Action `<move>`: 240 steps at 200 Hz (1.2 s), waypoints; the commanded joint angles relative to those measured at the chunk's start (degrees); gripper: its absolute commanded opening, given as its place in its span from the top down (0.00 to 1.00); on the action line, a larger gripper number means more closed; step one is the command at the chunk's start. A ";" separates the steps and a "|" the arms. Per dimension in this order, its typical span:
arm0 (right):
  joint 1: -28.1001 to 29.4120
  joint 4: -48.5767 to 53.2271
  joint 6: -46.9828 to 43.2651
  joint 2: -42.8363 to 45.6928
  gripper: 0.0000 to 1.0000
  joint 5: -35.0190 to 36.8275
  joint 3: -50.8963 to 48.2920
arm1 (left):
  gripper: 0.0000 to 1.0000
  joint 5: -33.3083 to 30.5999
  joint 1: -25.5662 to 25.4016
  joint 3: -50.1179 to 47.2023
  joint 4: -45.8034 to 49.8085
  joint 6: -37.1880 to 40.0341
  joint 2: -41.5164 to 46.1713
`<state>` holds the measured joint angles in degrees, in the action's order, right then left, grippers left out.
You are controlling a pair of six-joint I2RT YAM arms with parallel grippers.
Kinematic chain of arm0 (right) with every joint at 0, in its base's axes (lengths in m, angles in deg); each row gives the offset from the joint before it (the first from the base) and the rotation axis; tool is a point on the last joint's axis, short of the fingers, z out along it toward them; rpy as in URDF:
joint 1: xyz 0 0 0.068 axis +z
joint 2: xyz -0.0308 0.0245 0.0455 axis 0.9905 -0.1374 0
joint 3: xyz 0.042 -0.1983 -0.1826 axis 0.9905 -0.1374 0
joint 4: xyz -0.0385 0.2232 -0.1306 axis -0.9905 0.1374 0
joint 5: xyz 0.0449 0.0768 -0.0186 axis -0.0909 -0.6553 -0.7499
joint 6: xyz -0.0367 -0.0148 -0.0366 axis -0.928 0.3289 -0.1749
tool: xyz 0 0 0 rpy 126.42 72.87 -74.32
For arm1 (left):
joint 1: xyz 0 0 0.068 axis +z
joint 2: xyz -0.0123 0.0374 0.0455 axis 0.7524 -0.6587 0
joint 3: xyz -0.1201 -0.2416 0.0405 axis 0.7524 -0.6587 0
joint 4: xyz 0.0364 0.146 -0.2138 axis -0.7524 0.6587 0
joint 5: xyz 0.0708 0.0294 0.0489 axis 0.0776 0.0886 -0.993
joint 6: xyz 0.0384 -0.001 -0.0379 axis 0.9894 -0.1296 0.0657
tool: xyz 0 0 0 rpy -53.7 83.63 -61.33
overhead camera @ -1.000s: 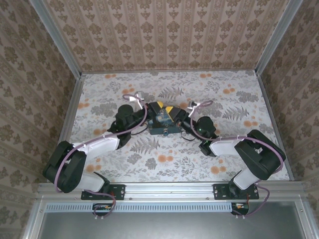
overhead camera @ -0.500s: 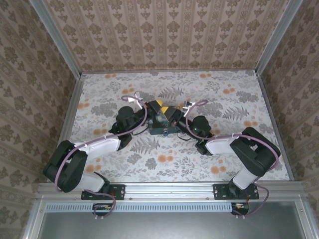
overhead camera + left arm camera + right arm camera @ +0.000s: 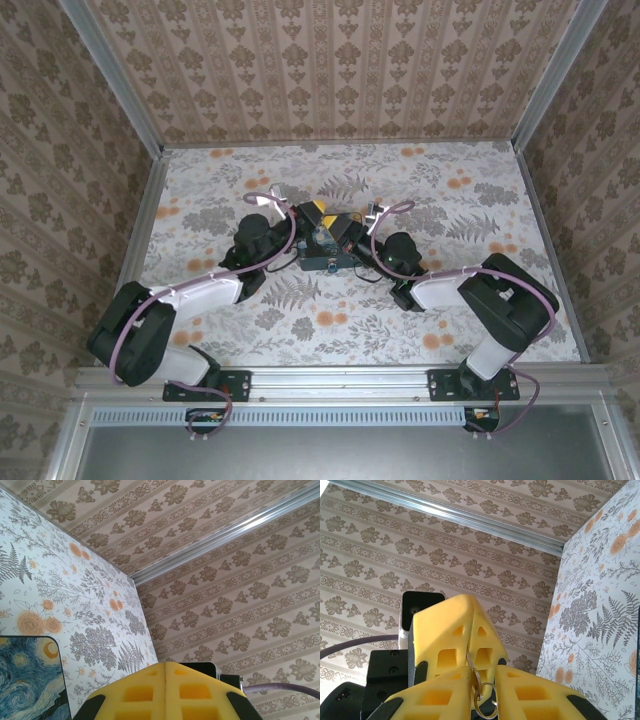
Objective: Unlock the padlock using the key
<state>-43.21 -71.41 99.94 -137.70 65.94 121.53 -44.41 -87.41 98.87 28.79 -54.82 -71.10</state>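
The right gripper (image 3: pixel 482 700) was still closing on the key (image 3: pixel 472 670) by its ring, the key's shaft running straight ahead to the tips of the shut left gripper (image 3: pixel 468 630), which faced it nose to nose by the box (image 3: pixel 30 680), where I judged the padlock sat, too small to make out.

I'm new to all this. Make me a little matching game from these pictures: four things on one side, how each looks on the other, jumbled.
Things:
1. painted box
2. key ring
3. table
4. left gripper

Looks:
A. white, with ferns and orange flowers
B. yellow, jaws shut
C. blue and yellow swirls
D. thin metal loops

Pairs: 1-C, 2-D, 3-A, 4-B
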 commanded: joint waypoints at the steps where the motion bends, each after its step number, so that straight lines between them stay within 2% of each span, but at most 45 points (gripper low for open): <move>1: 0.30 -2.12 -0.48 -0.51 0.79 1.18 1.55 | 1.00 -0.37 -0.50 -0.70 -2.34 -0.42 -0.50; 35: 0.27 -2.06 -0.35 -0.66 0.83 1.35 1.72 | 1.00 -0.66 -0.65 -0.81 -2.34 -0.42 -0.50; 85: 0.08 -2.06 0.05 -0.69 1.00 1.61 1.65 | 1.00 -0.85 -0.72 -0.90 -2.27 -0.46 -0.46; 228: -0.66 -2.07 0.80 -0.52 1.00 1.79 0.94 | 1.00 -2.34 -1.90 -1.91 -0.45 -0.21 0.55; 240: -0.90 -1.90 0.97 -0.49 1.00 1.62 0.55 | 0.86 -2.52 -1.73 -1.84 0.33 -0.07 0.97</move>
<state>-43.32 -71.17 100.35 -138.02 66.55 121.77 -47.82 -88.22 97.36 27.48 -55.10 -71.10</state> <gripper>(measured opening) 0.067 0.048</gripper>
